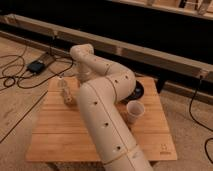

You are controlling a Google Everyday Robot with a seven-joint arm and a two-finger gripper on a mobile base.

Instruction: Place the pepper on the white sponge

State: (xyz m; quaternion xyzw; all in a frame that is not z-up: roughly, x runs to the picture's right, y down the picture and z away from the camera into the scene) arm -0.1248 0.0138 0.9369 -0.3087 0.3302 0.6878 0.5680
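Observation:
My arm [102, 107] fills the middle of the camera view, rising from the bottom edge and bending at an elbow [81, 52] over the far middle of the wooden table [55, 137]. My gripper is hidden behind the arm's lower link, somewhere near the table's far left. The pepper and the white sponge are both hidden from view.
A small clear pale-capped bottle [64, 90] stands at the table's far left, just beside the arm. A pale paper cup [134, 111] stands right of the arm, with a dark round plate [136, 91] behind it. Cables and a black box [36, 66] lie on the floor at left.

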